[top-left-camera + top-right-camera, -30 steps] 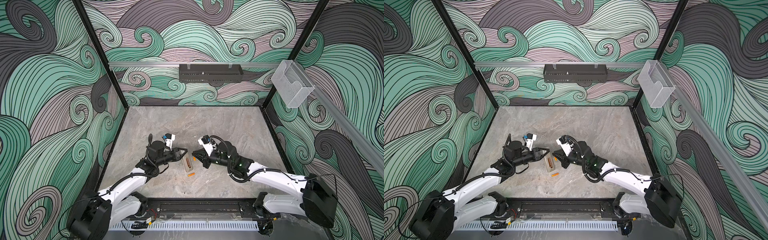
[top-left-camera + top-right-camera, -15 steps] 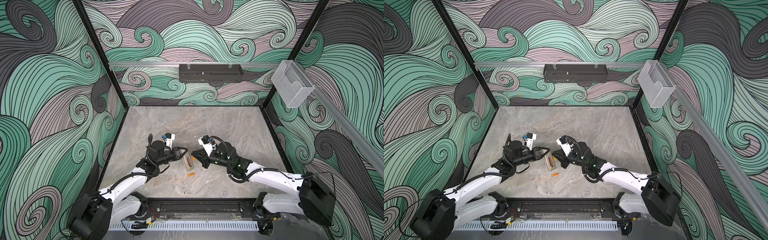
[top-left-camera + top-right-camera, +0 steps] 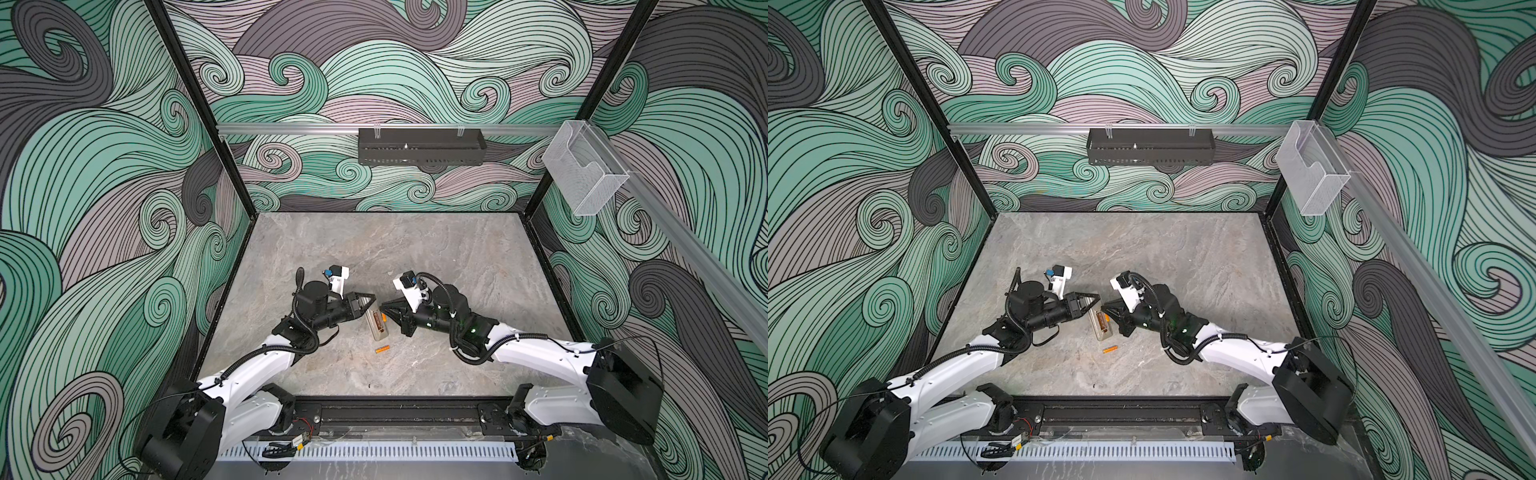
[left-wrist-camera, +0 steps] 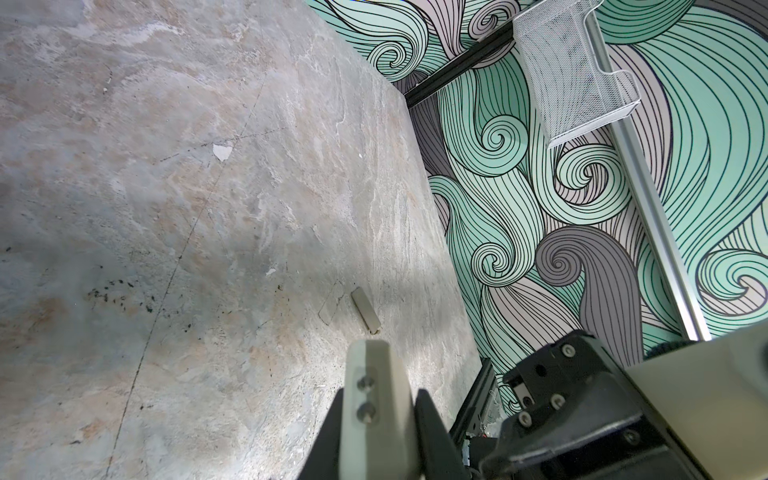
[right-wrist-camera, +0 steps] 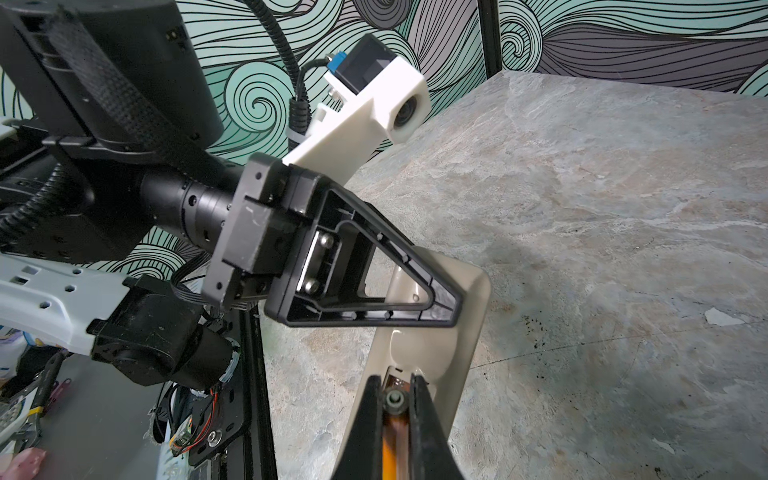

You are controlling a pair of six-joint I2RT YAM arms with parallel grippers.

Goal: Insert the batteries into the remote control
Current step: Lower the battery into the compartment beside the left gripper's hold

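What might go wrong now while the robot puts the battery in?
The slim orange battery pinched in the right claw could slip or go in crooked at the pale white remote control. The remote might slide, since the left claw grips it only by its end. The loose second orange battery may roll if bumped.

over the last second the right arm's black elbow block (image 3: 623, 388) swung a little inward, toward the middle of the near edge, in both top views, and the white forearm (image 3: 536, 355) ahead of it turned with it. the right gripper (image 3: 383, 311), closed on a battery (image 5: 390, 453), edged only a shade toward the remote control (image 3: 376, 322), its wrist camera (image 3: 409, 289) sliding slightly leftward in those views
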